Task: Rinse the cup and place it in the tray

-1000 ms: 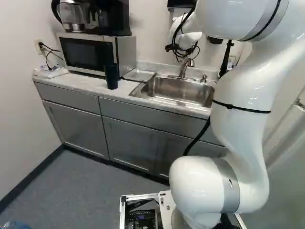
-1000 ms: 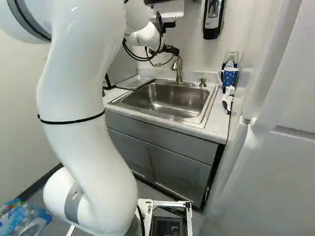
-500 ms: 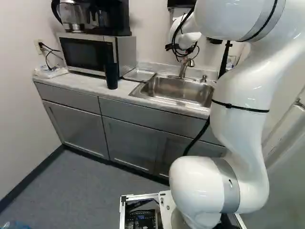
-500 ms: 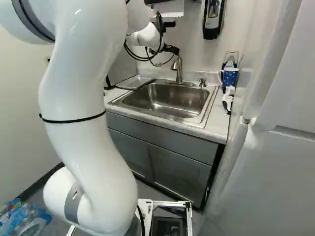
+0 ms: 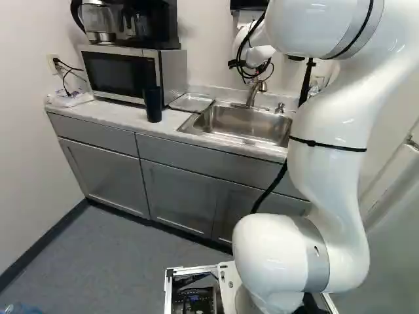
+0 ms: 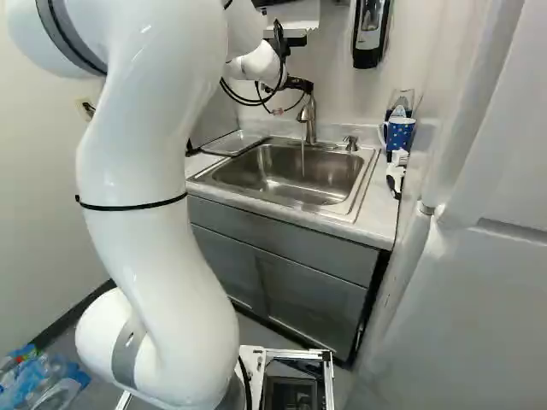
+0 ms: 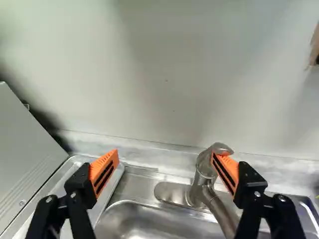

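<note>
The gripper [image 6: 297, 84] is at the faucet's top in the right base view. In the wrist view the gripper [image 7: 165, 157] has its fingers wide apart, with one orange pad [image 7: 227, 172] against the faucet handle [image 7: 220, 148]. From the faucet [image 6: 309, 115] a thin water stream [image 6: 302, 158] falls into the sink [image 6: 291, 175]. A dark cup [image 5: 153, 104] stands upright on the counter, left of the sink. Beside the sink lies a shallow metal tray [image 5: 191, 103]. Right of the sink is a blue dotted mug [image 6: 399, 133].
A microwave [image 5: 131, 72] with a coffee maker [image 5: 131, 23] on top stands at the counter's left. A white-handled brush [image 6: 396, 175] lies by the mug. A soap dispenser [image 6: 370, 34] hangs on the wall. Bottles [image 6: 43, 380] are on the floor.
Water now runs from the faucet; none showed before. My arm's upper links have shifted slightly, rightward in the right base view and leftward in the left base view. The base has not moved.
</note>
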